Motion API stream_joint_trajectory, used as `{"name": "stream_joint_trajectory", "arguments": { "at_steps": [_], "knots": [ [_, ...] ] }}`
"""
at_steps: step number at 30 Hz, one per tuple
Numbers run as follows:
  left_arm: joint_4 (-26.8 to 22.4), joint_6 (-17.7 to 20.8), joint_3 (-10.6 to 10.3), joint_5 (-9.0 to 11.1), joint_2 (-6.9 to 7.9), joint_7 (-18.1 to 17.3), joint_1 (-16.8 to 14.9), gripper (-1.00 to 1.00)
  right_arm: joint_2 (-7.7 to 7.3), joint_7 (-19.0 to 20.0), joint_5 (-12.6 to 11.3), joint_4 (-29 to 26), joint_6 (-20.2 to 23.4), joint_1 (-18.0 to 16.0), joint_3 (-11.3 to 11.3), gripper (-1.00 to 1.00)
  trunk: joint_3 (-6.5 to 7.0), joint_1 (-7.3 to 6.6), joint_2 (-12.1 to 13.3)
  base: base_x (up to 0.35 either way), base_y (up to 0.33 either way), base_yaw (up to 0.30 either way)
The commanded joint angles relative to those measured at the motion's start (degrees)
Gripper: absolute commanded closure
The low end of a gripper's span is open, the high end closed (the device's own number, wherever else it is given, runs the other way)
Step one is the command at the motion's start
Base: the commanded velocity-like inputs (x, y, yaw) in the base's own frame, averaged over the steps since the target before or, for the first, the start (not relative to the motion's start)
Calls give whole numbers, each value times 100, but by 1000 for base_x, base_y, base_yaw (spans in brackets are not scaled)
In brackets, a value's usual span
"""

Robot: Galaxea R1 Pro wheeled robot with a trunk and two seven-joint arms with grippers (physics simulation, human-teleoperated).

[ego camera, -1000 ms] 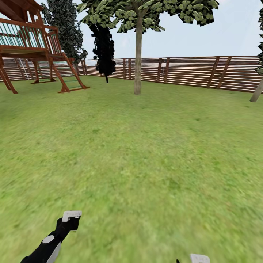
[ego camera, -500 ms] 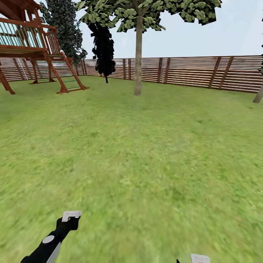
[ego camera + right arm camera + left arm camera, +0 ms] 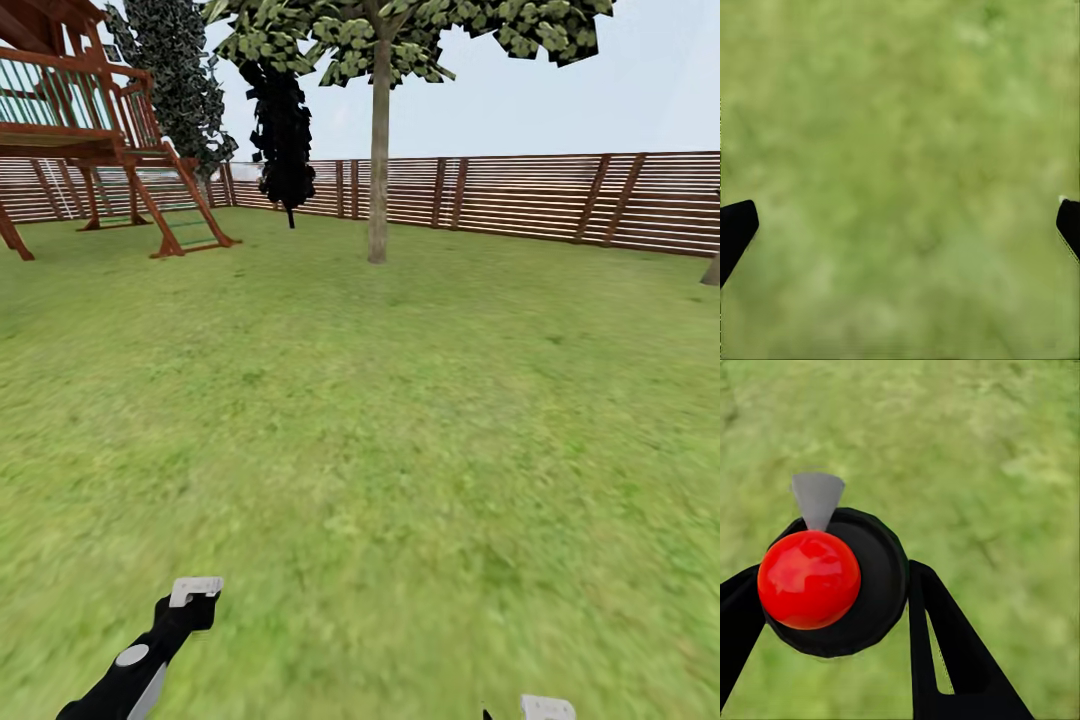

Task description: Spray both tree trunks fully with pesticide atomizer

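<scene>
Bright, even, shadowless daylight; lawn (image 3: 400,420) soft and smeared, blurrier in wrist views.

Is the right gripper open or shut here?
Open: in the right wrist view the right gripper has its jaws far apart, with bare grass between them.

Mottled green lawn (image 3: 400,400), brown slatted fence (image 3: 540,195), grey-beige tree trunk (image 3: 378,150), red-topped black atomizer (image 3: 832,581).

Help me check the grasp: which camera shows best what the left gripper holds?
The left wrist view: a black round thing with a red ball and grey tip sits between the fingers. The head view shows the left gripper from behind; the right wrist view shows grass.
</scene>
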Motion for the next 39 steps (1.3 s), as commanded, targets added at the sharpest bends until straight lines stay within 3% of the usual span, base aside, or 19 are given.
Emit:
{"name": "stream_joint_trajectory", "arguments": {
  "at_steps": [1, 39],
  "knots": [
    [4, -10, 34, 20, -3, -56, -4, 100, -1, 20, 31, 5, -17, -3, -48, -100, -5, 3, -2, 339, 0, 0],
    [4, 17, 49, 21, -2, -60, -2, 100, -2, 20, 31, 5, -18, -3, -49, -100, -5, 3, -2, 339, 0, 0]
  ]
}}
